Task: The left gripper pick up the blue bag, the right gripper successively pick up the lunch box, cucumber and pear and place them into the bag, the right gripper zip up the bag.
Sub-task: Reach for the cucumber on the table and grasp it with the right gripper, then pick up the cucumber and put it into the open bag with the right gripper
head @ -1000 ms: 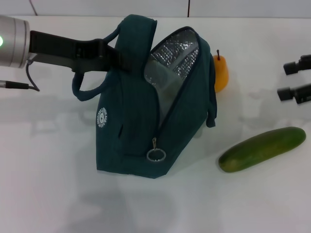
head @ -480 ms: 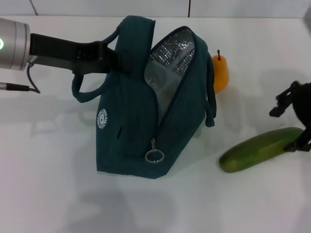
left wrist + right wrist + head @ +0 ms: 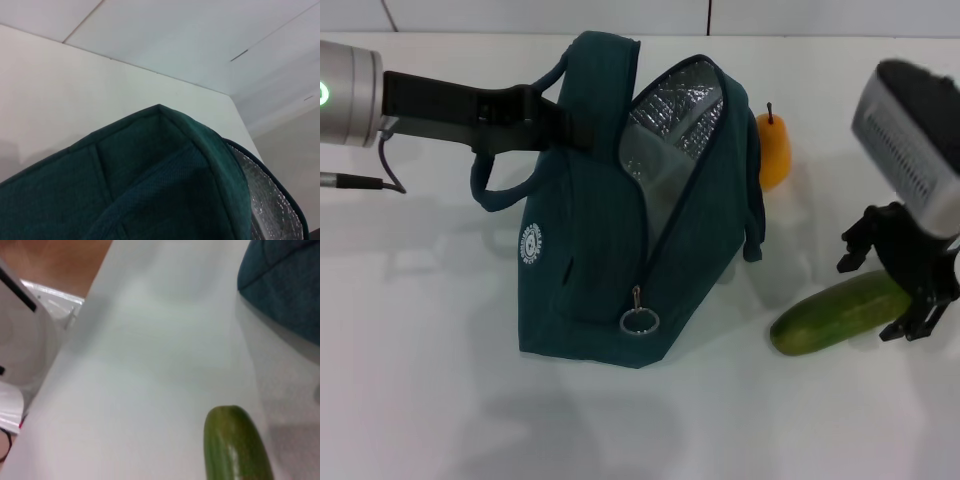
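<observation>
- Your right claw point(image 3: 885, 292) hangs low over the far right end of the cucumber point(image 3: 840, 312), its two black fingers spread wide, one on either side of the green body; you cannot tell whether either finger touches it.
- Your left claw point(image 3: 552, 115) is clamped on the top of the blue bag point(image 3: 610, 240), beside the loop handle, and holds the bag upright with its mouth gaping towards the right.
- The table point(image 3: 420, 380) is plain white, with pale wall panels behind its far edge.
- The pear point(image 3: 773, 148) stands just behind the bag's open flap, well apart from the right claw.
- The cucumber lies slanted on the table, near the bag's lower right corner but not touching it.
- The bag's silver lining point(image 3: 670, 125) shows inside, and the ring zip pull point(image 3: 640, 320) hangs at the low end of the opening.
</observation>
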`<move>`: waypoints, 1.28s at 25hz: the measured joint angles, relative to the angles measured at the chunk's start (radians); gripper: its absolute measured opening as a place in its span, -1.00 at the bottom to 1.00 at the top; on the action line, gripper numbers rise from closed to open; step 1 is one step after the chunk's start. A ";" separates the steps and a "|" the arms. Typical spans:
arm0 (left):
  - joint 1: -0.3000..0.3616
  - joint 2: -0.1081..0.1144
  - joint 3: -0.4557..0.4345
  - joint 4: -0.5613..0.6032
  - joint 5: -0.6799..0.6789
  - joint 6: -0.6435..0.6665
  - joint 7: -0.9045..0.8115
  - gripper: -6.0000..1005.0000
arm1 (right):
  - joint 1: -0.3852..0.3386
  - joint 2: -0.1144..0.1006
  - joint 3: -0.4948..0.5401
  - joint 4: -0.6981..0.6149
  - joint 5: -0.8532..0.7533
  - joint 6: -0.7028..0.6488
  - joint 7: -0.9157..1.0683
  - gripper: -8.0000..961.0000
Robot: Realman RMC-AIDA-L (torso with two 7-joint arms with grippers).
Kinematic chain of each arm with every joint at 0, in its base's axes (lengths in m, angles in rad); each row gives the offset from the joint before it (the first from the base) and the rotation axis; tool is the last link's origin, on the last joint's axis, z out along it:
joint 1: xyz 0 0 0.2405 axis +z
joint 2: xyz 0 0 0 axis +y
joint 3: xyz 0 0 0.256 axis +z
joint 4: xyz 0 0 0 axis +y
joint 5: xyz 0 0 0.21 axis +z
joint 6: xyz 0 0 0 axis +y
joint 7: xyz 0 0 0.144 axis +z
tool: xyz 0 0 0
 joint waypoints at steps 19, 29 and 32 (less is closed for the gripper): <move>0.001 -0.002 0.001 0.000 -0.002 0.002 0.004 -0.86 | -0.018 0.013 -0.153 0.085 0.015 0.163 -0.029 0.75; 0.003 -0.002 -0.001 0.000 -0.002 0.001 0.006 -0.86 | -0.019 0.012 -0.174 0.079 0.007 0.198 0.006 0.47; 0.005 -0.002 -0.002 0.000 -0.011 0.001 0.007 -0.86 | -0.020 0.006 -0.167 0.040 0.005 0.188 0.029 0.37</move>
